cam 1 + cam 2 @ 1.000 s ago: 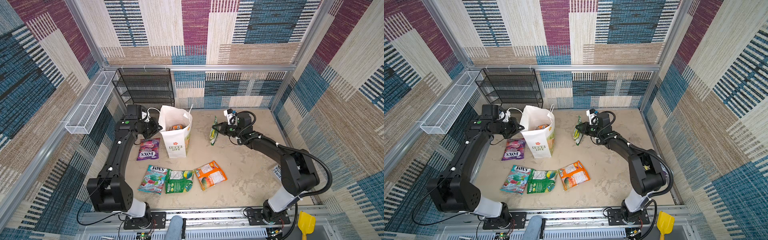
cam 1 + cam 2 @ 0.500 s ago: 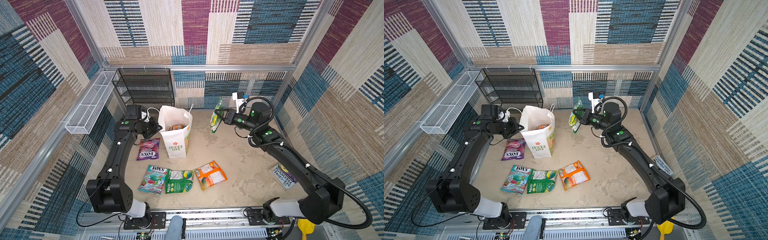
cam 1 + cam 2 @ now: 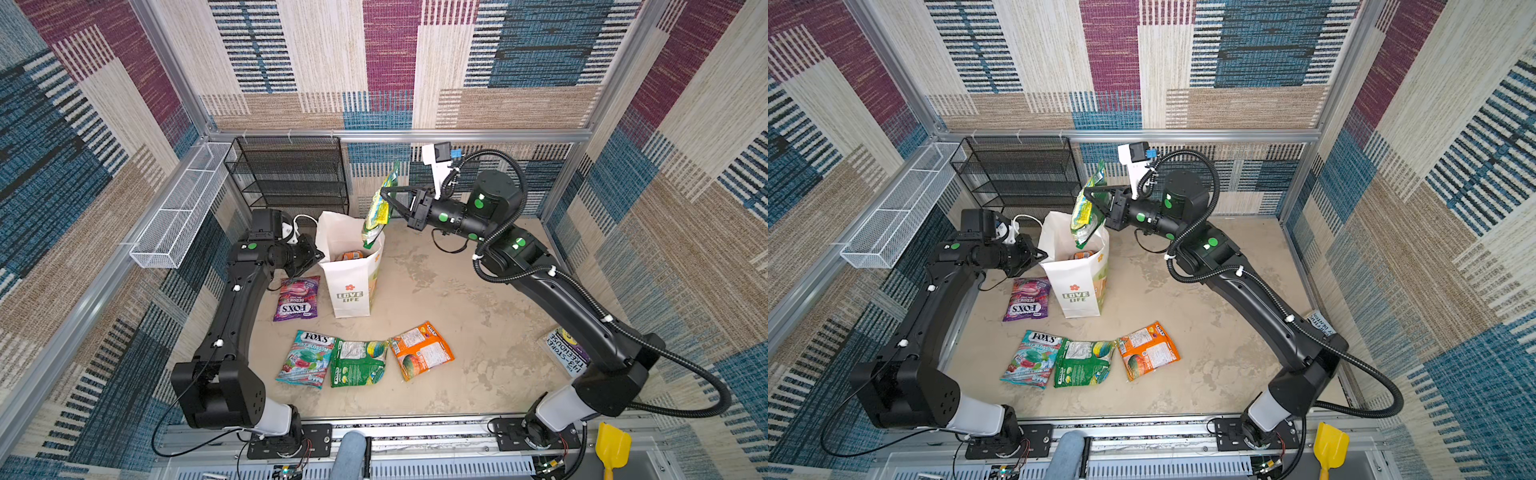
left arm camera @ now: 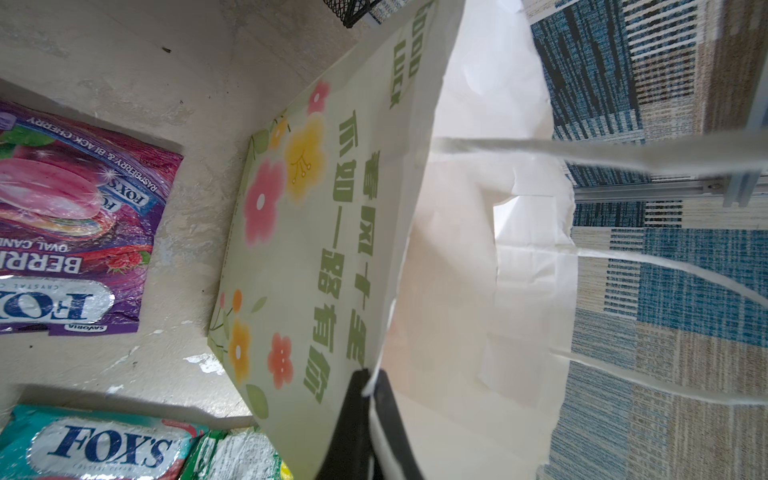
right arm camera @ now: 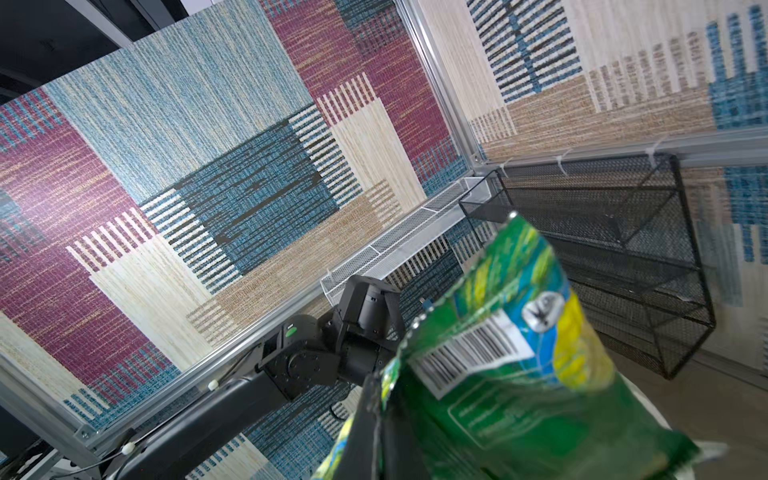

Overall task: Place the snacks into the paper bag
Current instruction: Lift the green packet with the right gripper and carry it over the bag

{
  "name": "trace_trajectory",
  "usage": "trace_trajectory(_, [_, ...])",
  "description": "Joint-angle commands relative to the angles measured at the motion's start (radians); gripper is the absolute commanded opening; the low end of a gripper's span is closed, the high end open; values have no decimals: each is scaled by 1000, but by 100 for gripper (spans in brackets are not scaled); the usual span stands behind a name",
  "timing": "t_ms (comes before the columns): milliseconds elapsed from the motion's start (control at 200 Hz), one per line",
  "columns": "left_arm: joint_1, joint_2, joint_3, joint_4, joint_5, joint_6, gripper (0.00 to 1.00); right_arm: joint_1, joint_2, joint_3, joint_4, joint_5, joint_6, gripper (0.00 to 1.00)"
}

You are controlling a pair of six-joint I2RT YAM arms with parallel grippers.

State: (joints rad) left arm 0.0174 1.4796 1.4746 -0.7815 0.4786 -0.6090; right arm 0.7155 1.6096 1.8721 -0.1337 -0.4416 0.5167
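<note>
Hanging over the mouth of the upright paper bag (image 3: 351, 286) on the desk (image 3: 457, 291): yellow-green snack packet (image 3: 376, 212), pinched tight in the right tool (image 3: 384, 195). Left tool (image 4: 365, 386) clamped on the bag's rim. Orange-labelled packet (image 3: 351, 255) inside. Purple packet (image 3: 297, 299) flat beside the bag; teal packet (image 3: 307, 357), green packet (image 3: 359, 361) and orange packet (image 3: 422, 351) in a row nearer the front.

Both top views look steeply down from high above the front edge of the counter (image 3: 449, 299) toward the back wall, sharing nearly the whole scene, with the paper bag (image 3: 351, 282) mid-frame. The left wrist view sits close against that bag's printed side, also catching the purple packet (image 4: 70, 216). The right wrist view looks past the close green packet (image 5: 519, 374) toward the black wire rack (image 5: 602, 257), upper left of centre in both top views.
</note>
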Motion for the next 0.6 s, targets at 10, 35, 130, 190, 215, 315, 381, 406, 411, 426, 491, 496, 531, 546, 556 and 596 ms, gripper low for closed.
trace_trajectory(10, [-1,-5,-1,51,35,-4,3,17,92,107,-40,-12,-26,0])
trace_trajectory(35, [0,-4,-1,51,34,-3,3,19,114,131,-50,-15,-29,0])
trace_trajectory(130, [0,-4,-2,50,35,-4,3,22,201,209,-94,-27,-30,0])
trace_trajectory(190, [0,-4,-1,51,37,-4,3,22,248,245,-121,-30,-31,0])
trace_trajectory(215, [-1,-4,-2,50,36,-5,3,22,267,257,-129,-31,-30,0])
trace_trajectory(315, [0,-5,-3,51,38,-5,3,22,326,283,-145,-35,-34,0])
trace_trajectory(381, [-1,-5,-2,51,38,-6,3,22,357,289,-145,-34,-34,0])
trace_trajectory(406, [-1,-4,-2,51,38,-5,3,22,369,296,-151,-35,-36,0])
trace_trajectory(411, [-1,-4,-2,52,38,-6,3,22,372,298,-152,-35,-35,0])
trace_trajectory(426, [-1,-4,-2,50,39,-6,3,22,381,304,-154,-37,-37,0])
trace_trajectory(491, [-1,-5,-2,51,39,-5,3,22,414,331,-181,-32,-45,0])
trace_trajectory(496, [-1,-4,-2,52,40,-5,3,22,417,332,-183,-31,-45,0])
trace_trajectory(531, [-1,-5,-3,51,39,-6,3,22,434,344,-198,-26,-49,0])
trace_trajectory(546, [-1,-4,-2,51,39,-5,3,22,439,349,-204,-26,-49,0])
trace_trajectory(556, [-1,-5,-3,51,39,-5,3,22,443,353,-207,-25,-50,0])
trace_trajectory(596, [-1,-4,-2,52,40,-5,3,22,461,369,-223,-22,-55,0])
